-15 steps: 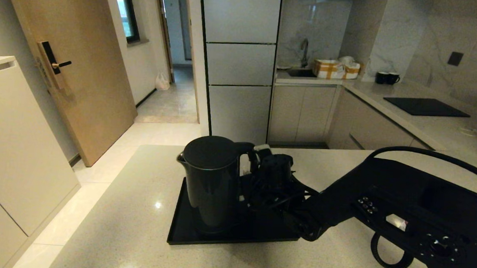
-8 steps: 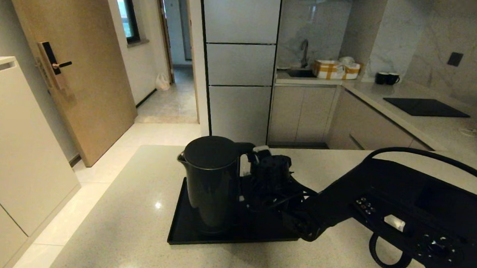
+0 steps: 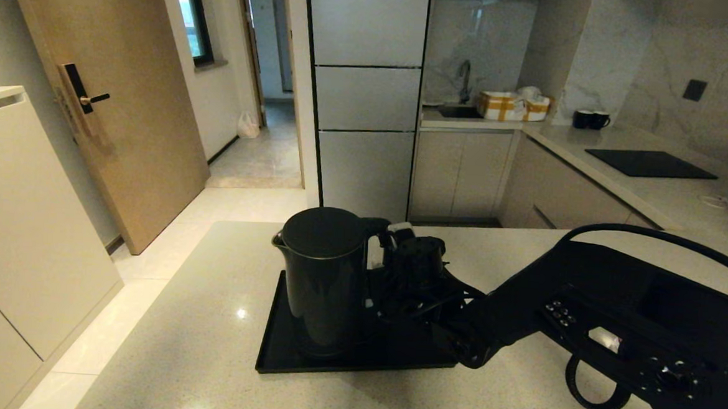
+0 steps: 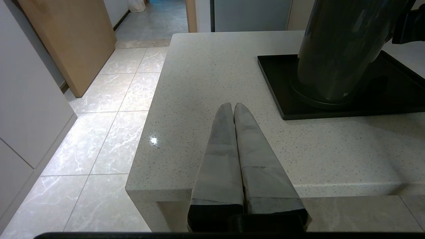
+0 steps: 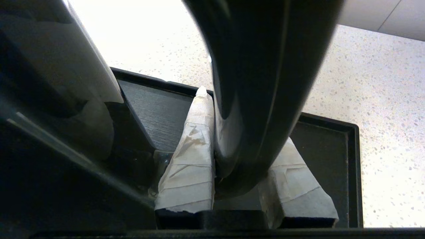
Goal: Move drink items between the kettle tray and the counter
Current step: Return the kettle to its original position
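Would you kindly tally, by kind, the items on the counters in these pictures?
Kettle: 1
Tray: 1
Mugs: 2
Cardboard boxes: 2
Cooktop panel: 1
Total: 7

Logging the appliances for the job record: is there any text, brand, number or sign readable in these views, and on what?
"S": pale lettering low on the kettle body, cut off after the first letter in the left wrist view; the rest cannot be read.
White label on the right arm: too blurred to read.
Nothing readable on the tray or the counter.
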Controlling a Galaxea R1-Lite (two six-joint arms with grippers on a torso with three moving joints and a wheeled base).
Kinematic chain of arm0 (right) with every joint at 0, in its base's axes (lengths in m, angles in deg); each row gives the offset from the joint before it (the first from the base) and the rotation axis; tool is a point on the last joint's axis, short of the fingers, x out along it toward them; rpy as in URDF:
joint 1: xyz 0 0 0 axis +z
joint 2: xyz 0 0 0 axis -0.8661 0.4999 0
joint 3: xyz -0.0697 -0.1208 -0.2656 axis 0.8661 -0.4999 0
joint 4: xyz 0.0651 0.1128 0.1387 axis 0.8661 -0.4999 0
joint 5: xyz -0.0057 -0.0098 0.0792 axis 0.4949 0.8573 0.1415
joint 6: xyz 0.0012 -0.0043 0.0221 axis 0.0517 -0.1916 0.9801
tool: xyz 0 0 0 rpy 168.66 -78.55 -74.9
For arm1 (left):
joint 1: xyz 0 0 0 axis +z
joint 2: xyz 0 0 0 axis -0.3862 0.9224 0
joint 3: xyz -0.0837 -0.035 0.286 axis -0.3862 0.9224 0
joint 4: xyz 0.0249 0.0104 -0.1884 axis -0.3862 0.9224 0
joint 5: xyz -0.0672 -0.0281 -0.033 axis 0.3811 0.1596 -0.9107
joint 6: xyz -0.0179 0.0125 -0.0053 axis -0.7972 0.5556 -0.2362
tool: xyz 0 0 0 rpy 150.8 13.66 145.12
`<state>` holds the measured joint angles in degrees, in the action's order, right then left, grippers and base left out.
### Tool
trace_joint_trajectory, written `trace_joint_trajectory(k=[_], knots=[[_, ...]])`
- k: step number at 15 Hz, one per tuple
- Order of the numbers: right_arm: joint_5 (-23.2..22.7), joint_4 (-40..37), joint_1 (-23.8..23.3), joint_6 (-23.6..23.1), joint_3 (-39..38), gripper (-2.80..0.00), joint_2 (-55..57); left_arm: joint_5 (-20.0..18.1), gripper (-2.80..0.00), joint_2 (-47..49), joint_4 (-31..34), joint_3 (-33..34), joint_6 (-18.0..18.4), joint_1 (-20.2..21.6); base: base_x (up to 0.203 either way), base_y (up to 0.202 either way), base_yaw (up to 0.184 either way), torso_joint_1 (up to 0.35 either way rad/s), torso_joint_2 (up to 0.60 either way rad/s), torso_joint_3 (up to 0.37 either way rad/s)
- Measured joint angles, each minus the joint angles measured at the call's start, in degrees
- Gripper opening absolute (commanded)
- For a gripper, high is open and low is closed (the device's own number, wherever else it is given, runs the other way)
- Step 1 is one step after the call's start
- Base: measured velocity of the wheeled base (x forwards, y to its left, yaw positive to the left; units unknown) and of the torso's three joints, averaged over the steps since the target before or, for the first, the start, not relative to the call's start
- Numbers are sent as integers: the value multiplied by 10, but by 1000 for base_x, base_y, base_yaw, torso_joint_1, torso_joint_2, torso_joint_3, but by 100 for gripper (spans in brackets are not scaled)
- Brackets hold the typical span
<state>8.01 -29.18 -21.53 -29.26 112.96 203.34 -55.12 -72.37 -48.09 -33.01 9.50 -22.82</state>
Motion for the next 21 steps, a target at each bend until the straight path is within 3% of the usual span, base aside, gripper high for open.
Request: trace_joint_trajectory(k=[2, 3, 13, 21], knots=[[0, 1, 0, 0, 1, -280, 2, 0, -280, 0, 0, 0, 0, 0, 0, 0, 0, 0, 0, 0], [1, 0, 0, -2, 1, 0, 3, 0, -280, 0, 0, 0, 0, 0, 0, 0, 0, 0, 0, 0], [-6, 19, 6, -1, -34, 0, -16, 0, -280, 0, 0, 0, 0, 0, 0, 0, 0, 0, 0, 0], [-6, 33, 44, -1, -89, 0, -70, 0, -280, 0, 0, 0, 0, 0, 0, 0, 0, 0, 0, 0]])
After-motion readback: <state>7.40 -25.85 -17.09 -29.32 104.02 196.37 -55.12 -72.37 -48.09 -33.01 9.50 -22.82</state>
